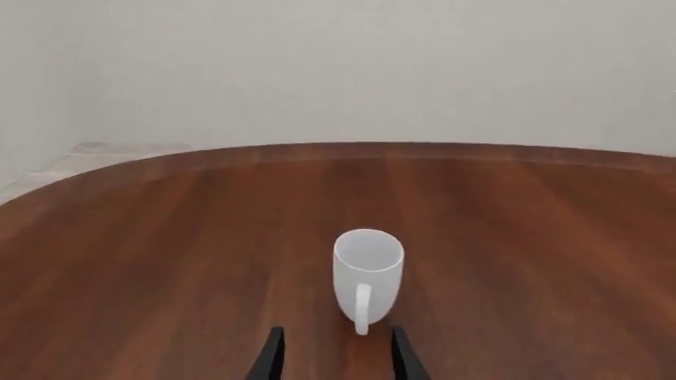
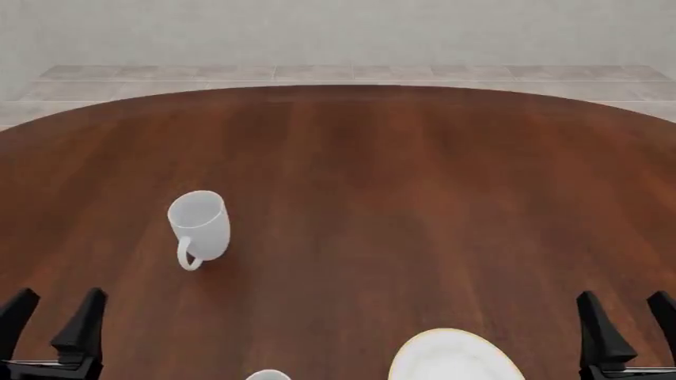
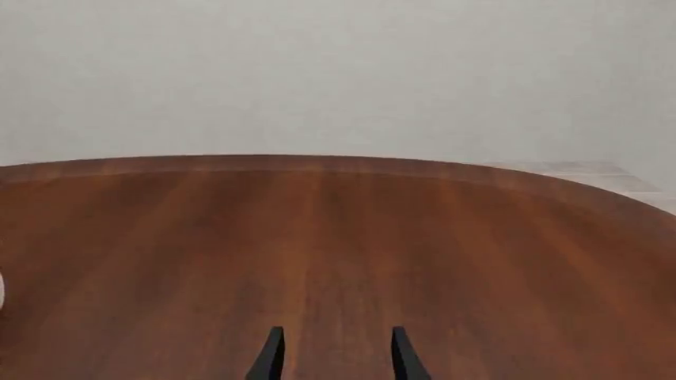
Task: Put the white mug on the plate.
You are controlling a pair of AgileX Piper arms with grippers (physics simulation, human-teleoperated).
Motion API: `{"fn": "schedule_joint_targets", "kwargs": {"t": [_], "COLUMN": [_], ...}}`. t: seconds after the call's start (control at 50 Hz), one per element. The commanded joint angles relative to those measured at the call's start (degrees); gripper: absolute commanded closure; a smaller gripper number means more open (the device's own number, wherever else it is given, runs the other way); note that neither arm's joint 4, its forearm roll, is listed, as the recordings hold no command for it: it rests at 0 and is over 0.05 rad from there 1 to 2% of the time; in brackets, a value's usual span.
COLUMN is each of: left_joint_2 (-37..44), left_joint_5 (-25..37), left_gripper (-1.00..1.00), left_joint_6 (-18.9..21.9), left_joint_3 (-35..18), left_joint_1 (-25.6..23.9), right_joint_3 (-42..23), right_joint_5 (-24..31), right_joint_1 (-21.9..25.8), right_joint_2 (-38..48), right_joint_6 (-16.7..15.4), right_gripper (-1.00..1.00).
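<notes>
standing upright on the dark wooden tabletop [image 2: 401,182], the white mug [image 2: 199,225] is in the left half of the front view, with its loop handle [image 2: 188,256] turned toward the near edge, the side where the arms are. its mouth faces up and the inside looks bare.

the plate [image 2: 454,358] lies at the near edge of the front view, a little right of the middle, and only its far part is seen; a thin yellow-gold line runs along its rim. the mug and the plate are well apart, with bare wood between them. a small white rounded edge of another cup [image 2: 267,374] shows at the near edge, left of the plate, too little of it to tell more.

the left tool [image 2: 53,317] is at the near left corner of the front view, its two black fingers spread wide with nothing between them. in the left wrist view the left tool [image 1: 336,356] points at the mug [image 1: 368,273], whose handle faces it, close to the fingertips but not touching.

the right tool [image 2: 623,317] is at the near right corner, also spread wide and holding nothing. in the right wrist view the right tool [image 3: 336,356] looks over bare wood toward the pale wall [image 3: 338,71].
</notes>
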Motion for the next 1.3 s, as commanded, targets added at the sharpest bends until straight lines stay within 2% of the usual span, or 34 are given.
{"fn": "schedule_joint_targets", "kwargs": {"t": [0.02, 0.06, 0.1, 0.14, 0.26, 0.4, 0.44, 0.48, 0.52, 0.58, 0.64, 0.7, 0.86, 0.92, 0.96, 1.04, 1.06, 1.1, 1.12, 1.2, 1.24, 1.3], "left_joint_2": [8.0, 9.8, 17.0, 12.5, 15.5, 17.6, 21.9, 21.1, 24.3, 23.5, 26.3, 26.5, 28.2, 30.1, 31.7, 31.4, 33.5, 35.0, 33.0, 35.8, 36.8, 39.8], "left_joint_5": [-2.3, -1.7, -4.1, -0.9, 3.1, 5.4, 5.1, 5.5, 4.7, 5.5, 5.9, 7.2, 9.9, 10.0, 9.9, 9.5, 8.5, 8.3, 8.0, 8.0, 6.9, 6.2], "left_gripper": [-1.00, -1.00, -1.00, -1.00, -1.00, -1.00, -1.00, -1.00, -1.00, -1.00, -1.00, -1.00, -1.00, -1.00, -1.00, -1.00, -1.00, -1.00, -1.00, -1.00, -1.00, -1.00], "left_joint_6": [-1.5, -1.1, -2.0, 0.8, 0.7, 1.6, -1.1, 1.0, 0.0, 1.7, 0.4, 1.7, 2.3, 3.4, 2.1, 5.0, 2.7, 2.5, 3.4, 2.3, 6.0, 5.9], "left_joint_3": [-1.4, -2.6, -3.1, -4.3, -9.1, -11.8, -12.1, -12.2, -12.3, -13.1, -14.6, -15.9, -19.0, -18.5, -18.7, -19.1, -19.5, -19.5, -19.7, -20.6, -20.7, -20.6], "left_joint_1": [-1.0, -1.1, -0.9, -1.6, -0.7, -1.9, -1.8, -2.0, -1.2, -1.6, -0.8, -1.1, -1.9, -3.4, -3.4, -3.8, -2.9, -2.6, -4.0, -3.5, -1.9, -3.6], "right_joint_3": [0.0, 0.0, 0.0, 0.0, 0.0, 0.0, 0.0, 0.0, 0.0, 0.0, 0.0, 0.0, 0.0, 0.0, 0.0, 0.0, 0.0, 0.0, 0.0, 0.0, 0.0, 0.0], "right_joint_5": [0.0, 0.0, 0.0, 0.0, 0.0, 0.0, 0.0, 0.0, 0.0, 0.0, 0.0, 0.0, 0.0, 0.0, 0.0, 0.0, 0.0, 0.0, 0.0, 0.0, 0.0, 0.0], "right_joint_1": [0.0, 0.0, 0.0, 0.0, 0.0, 0.0, 0.0, 0.0, 0.0, 0.0, 0.0, 0.0, 0.0, 0.0, 0.0, 0.0, 0.0, 0.0, 0.0, 0.0, 0.0, 0.0], "right_joint_2": [0.0, 0.0, 0.0, 0.0, 0.0, 0.0, 0.0, 0.0, 0.0, 0.0, 0.0, 0.0, 0.0, 0.0, 0.0, 0.0, 0.0, 0.0, 0.0, 0.0, 0.0, 0.0], "right_joint_6": [-0.1, -0.1, -0.1, -0.1, -0.1, -0.1, -0.1, -0.1, 0.0, -0.1, -0.1, -0.1, -0.1, -0.1, -0.1, 0.0, -0.1, -0.1, -0.1, -0.1, -0.1, -0.1], "right_gripper": [-1.00, -1.00, -1.00, -1.00, -1.00, -1.00, -1.00, -1.00, -1.00, -1.00, -1.00, -1.00, -1.00, -1.00, -1.00, -1.00, -1.00, -1.00, -1.00, -1.00, -1.00, -1.00]}}
